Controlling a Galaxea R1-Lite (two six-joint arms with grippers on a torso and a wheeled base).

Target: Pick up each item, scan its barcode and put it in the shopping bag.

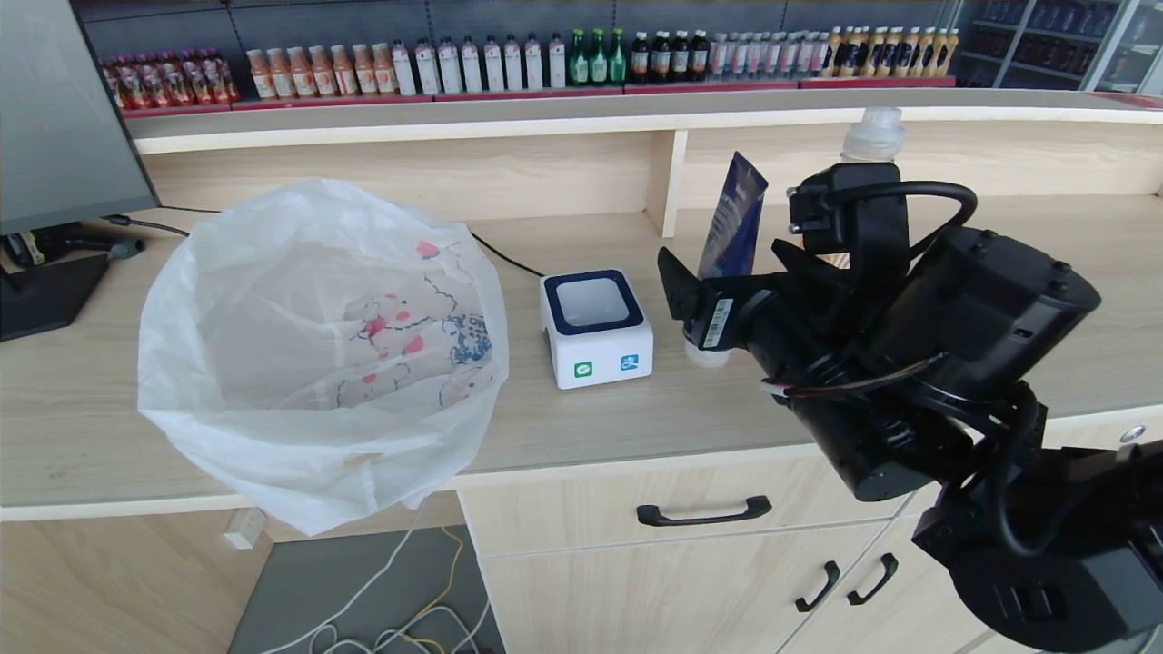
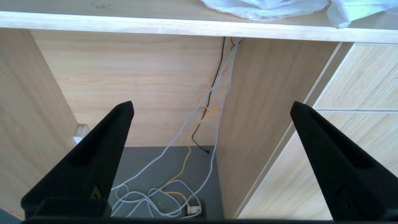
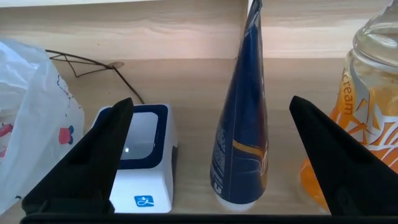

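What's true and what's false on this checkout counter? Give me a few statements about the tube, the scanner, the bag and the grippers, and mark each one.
1. The blue tube stands upright on its cap. True.
2. The right gripper is shut on the tube. False: it is open and the tube is not gripped.
3. The barcode scanner sits between the shopping bag and the tube. True.
4. The tube lies inside the shopping bag. False: it stands on the counter.
5. The left gripper is open and holds nothing. True.
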